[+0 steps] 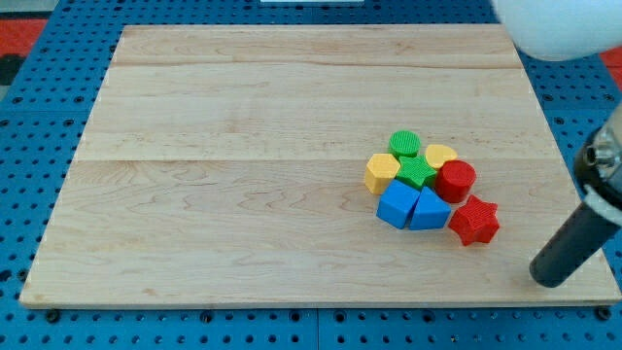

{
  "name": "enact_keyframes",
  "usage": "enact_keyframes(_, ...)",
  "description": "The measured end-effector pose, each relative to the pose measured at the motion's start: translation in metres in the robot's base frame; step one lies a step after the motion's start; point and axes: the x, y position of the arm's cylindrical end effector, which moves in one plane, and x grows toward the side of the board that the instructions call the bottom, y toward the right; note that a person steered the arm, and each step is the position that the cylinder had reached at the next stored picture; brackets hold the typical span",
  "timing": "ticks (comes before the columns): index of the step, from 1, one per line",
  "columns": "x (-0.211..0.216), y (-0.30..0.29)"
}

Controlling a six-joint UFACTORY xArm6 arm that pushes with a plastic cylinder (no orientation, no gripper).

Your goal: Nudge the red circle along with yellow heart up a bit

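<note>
The red circle (455, 181) sits at the right side of a tight cluster of blocks, right of the board's middle. The yellow heart (440, 156) touches it at its upper left. My tip (548, 279) is the lower end of the dark rod at the view's lower right. It stands below and to the right of the red circle, well apart from every block.
The cluster also holds a green circle (405, 144), a green star (418, 173), a yellow hexagon (382, 172), a blue cube (397, 205), a blue triangle (429, 210) and a red star (474, 221). The wooden board (243, 146) lies on a blue pegboard.
</note>
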Motion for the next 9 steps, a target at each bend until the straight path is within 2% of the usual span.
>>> enact_keyframes(1, -0.038, -0.046)
enact_keyframes(3, -0.072, -0.093)
enact_keyframes(4, -0.05, -0.073)
enact_keyframes(5, -0.026, -0.082)
enact_keyframes(6, -0.026, -0.099)
enact_keyframes(7, -0.039, -0.087)
enact_keyframes(8, -0.082, -0.048)
enact_keyframes(9, -0.094, -0.052)
